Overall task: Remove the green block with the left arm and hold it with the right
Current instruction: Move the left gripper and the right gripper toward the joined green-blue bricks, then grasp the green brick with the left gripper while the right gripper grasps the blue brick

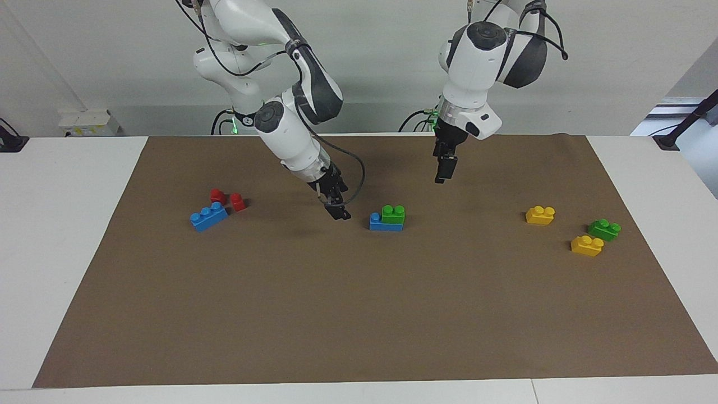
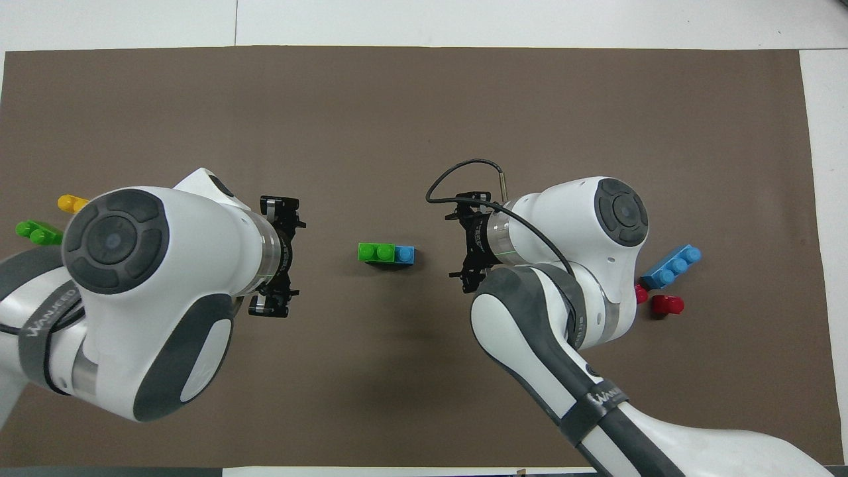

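Note:
A green block (image 1: 393,214) (image 2: 375,252) sits pressed on top of a long blue brick (image 1: 379,224) (image 2: 405,254) in the middle of the brown mat (image 1: 359,314). My right gripper (image 1: 338,212) (image 2: 464,248) hangs open and low over the mat, just beside the blue brick toward the right arm's end, touching nothing. My left gripper (image 1: 442,171) (image 2: 291,257) is open too, higher up, over bare mat toward the left arm's end of the stack. Neither gripper holds anything.
Toward the left arm's end lie a second green block (image 1: 604,229) (image 2: 38,232) and two yellow bricks (image 1: 540,215) (image 1: 587,245). Toward the right arm's end lie a long blue brick (image 1: 208,216) (image 2: 670,266) and two red pieces (image 1: 217,196) (image 1: 238,202).

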You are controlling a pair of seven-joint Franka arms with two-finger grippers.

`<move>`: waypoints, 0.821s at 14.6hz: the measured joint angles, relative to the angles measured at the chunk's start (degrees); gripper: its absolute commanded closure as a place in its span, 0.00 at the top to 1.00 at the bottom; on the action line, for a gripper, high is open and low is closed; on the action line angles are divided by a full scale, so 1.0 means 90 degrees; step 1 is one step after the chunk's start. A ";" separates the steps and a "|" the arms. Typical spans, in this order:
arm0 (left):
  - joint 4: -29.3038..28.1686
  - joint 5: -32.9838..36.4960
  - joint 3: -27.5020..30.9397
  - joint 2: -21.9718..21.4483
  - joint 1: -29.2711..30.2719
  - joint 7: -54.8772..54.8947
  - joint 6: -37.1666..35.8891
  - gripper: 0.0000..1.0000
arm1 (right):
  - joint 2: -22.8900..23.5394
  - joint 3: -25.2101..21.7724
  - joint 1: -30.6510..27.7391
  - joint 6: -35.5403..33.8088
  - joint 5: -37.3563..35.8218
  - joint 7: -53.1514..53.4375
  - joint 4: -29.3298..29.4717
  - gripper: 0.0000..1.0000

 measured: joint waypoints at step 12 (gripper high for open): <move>-0.0102 0.0042 0.0012 0.1162 -0.0474 -0.1712 0.1403 1.00 | 0.0925 0.0000 0.0773 0.1527 0.0522 0.0421 -0.0017 0.99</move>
